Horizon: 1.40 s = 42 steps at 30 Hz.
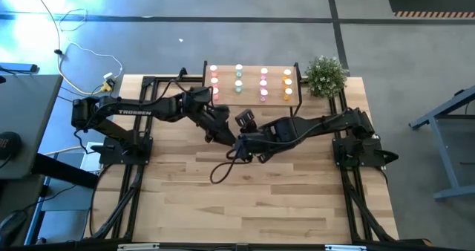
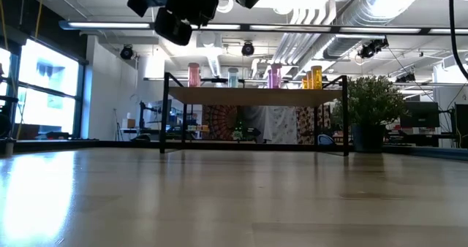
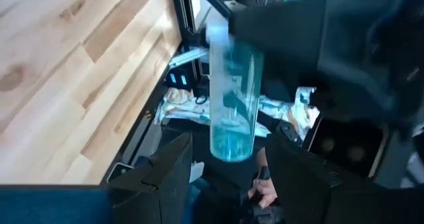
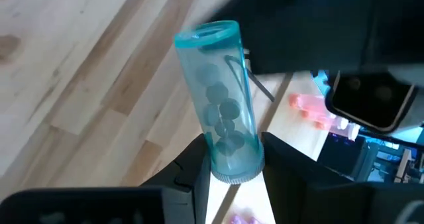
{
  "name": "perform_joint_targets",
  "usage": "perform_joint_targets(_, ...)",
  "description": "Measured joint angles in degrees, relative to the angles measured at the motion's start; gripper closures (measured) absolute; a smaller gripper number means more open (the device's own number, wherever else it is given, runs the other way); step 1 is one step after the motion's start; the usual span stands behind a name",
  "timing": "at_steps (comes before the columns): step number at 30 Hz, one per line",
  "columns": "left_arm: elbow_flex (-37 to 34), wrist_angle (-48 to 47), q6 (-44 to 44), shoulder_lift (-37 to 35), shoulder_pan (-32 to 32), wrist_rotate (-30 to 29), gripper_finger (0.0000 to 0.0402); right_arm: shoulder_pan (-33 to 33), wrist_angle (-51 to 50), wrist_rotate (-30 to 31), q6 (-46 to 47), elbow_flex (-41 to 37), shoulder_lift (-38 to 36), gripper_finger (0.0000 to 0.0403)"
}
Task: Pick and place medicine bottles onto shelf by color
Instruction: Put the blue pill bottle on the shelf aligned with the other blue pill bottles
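Observation:
A translucent teal-green medicine bottle [image 4: 222, 105] with round pills inside is up in the air over the table's middle, between my two grippers. My right gripper [image 4: 232, 151] is shut on it. My left gripper [image 3: 232, 154] faces it, open, its fingers standing either side of the bottle's base end [image 3: 232, 144] with gaps showing. In the high view the two grippers [image 1: 236, 141] meet and hide the bottle. The shelf [image 1: 223, 95] stands at the far edge with bottles in four columns: red [image 1: 214, 76], green [image 1: 239, 76], pink [image 1: 263, 82], orange [image 1: 287, 84]. My right gripper pinches the bottle at its pale cap end [image 4: 228, 174], one finger [image 4: 192, 161] on each side. The fingers lie along the bottle, which sticks out past them toward the left gripper. It is lifted clear of the table.
A potted plant [image 1: 325, 74] stands right of the shelf. A dark cable loop [image 1: 223, 169] hangs below the grippers. In the low view the shelf board [image 2: 256, 95] is on thin black legs, and both grippers [image 2: 179, 13] are higher than it. Bare planks lie toward the near edge [image 1: 252, 214].

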Motion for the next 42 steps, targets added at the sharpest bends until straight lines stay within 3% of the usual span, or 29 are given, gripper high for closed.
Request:
perform_joint_targets(20,0.00,1.15,-0.48,-0.02,0.22,0.68,0.0220,-0.67,4.90,0.04,-3.68,-0.02,0.00,0.0304)
perform_joint_targets(33,0.00,1.31,0.06,-0.02,0.27,0.72,0.0305,-0.95,4.94,0.00,-4.94,-0.04,0.00,0.0304)
perform_joint_targets(42,0.00,1.38,0.44,-0.02,0.27,0.72,0.0302,-0.95,4.94,0.02,-5.10,-0.04,0.00,0.0301)
